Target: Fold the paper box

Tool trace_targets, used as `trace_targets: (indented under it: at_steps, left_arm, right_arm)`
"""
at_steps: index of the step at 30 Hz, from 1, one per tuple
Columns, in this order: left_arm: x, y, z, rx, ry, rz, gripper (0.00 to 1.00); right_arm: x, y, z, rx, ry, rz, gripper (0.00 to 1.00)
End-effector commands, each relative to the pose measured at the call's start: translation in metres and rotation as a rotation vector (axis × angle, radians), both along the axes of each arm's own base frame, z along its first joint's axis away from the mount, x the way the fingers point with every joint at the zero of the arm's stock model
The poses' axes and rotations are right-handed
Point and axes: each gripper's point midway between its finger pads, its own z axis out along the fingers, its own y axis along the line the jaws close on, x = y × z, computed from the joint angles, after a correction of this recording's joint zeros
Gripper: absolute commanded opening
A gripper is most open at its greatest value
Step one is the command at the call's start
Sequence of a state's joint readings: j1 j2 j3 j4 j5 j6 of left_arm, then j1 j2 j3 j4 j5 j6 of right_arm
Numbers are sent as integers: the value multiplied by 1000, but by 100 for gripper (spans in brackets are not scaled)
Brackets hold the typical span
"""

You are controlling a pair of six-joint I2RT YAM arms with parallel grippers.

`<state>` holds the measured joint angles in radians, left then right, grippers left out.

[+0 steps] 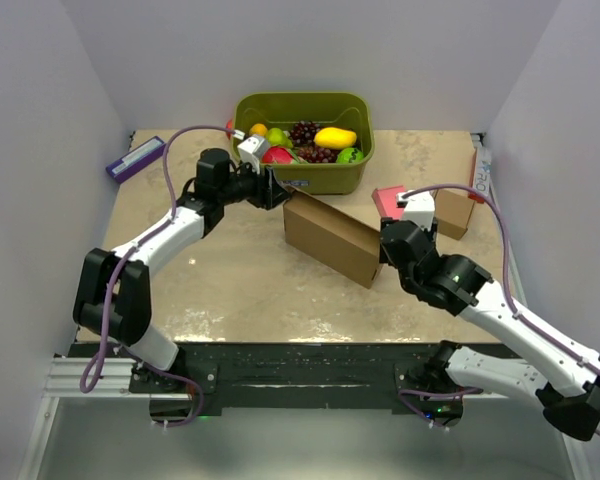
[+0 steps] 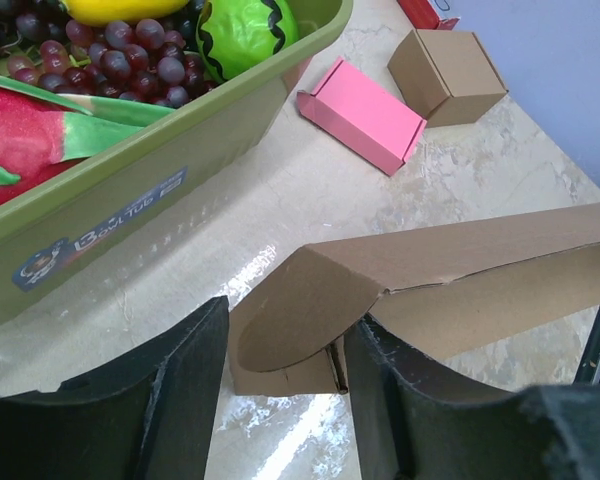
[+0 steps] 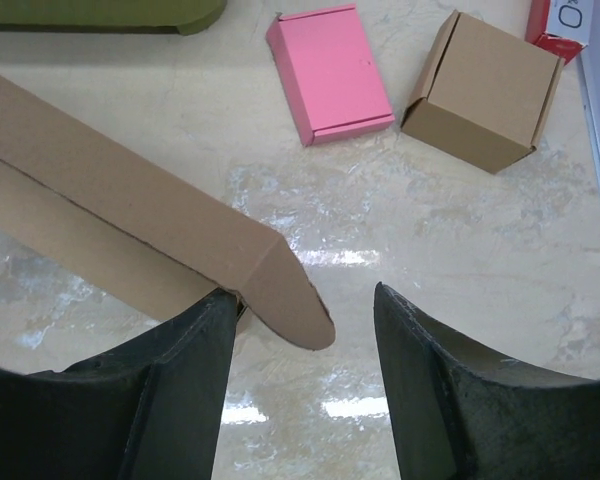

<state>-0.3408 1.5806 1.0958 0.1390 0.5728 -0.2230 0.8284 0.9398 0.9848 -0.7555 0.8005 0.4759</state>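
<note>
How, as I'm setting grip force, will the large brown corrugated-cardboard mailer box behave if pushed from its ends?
The large brown corrugated-cardboard mailer box probably feels light, being thin folded sheet. Its rounded end flap likely bends at its crease. Standing narrow, it may tip or slide on the glossy table.

Top view high behind the near edge of the table, looking down on all of it — farthest off, each wrist view close over one end of the paper box, both sharing pink block, small box
</note>
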Motion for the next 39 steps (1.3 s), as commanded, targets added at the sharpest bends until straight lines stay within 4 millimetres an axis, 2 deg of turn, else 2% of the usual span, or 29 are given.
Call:
trace_targets:
  at_steps: [1, 6, 7, 12, 15, 20, 24, 28, 32, 39]
  left_arm:
    - [7, -8, 22, -41, -70, -22, 49]
    - [6, -10, 23, -56, -63, -27, 40]
    - [5, -10, 24, -60, -63, -28, 35]
    - [2, -13, 28, -68, -66, -36, 15]
    - [-3, -17, 30, -68, -71, -45, 8]
    - [-13, -14, 40, -44, -86, 0, 4]
    - [-18, -5, 37, -27, -56, 84, 0]
    - [-35, 5, 29, -23, -13, 121, 0]
    - [-47, 9, 33, -30, -4, 134, 0]
    - [-53, 14, 42, -38, -9, 163, 0]
  right_arm:
    - [12, 0, -1, 5, -24, -13, 59]
    - [16, 1, -9, 4, -2, -8, 55]
    - [17, 1, -8, 6, -6, -11, 54]
    - [18, 2, -11, 19, 1, -1, 43]
    - [19, 3, -12, 14, 4, 1, 33]
    - [23, 3, -10, 6, 4, -4, 22]
    - [26, 6, -6, 11, 2, -1, 16]
    - [29, 14, -3, 28, 5, 19, 12]
    - [34, 24, -2, 39, 10, 45, 11]
    - [41, 33, -5, 28, 35, 57, 10]
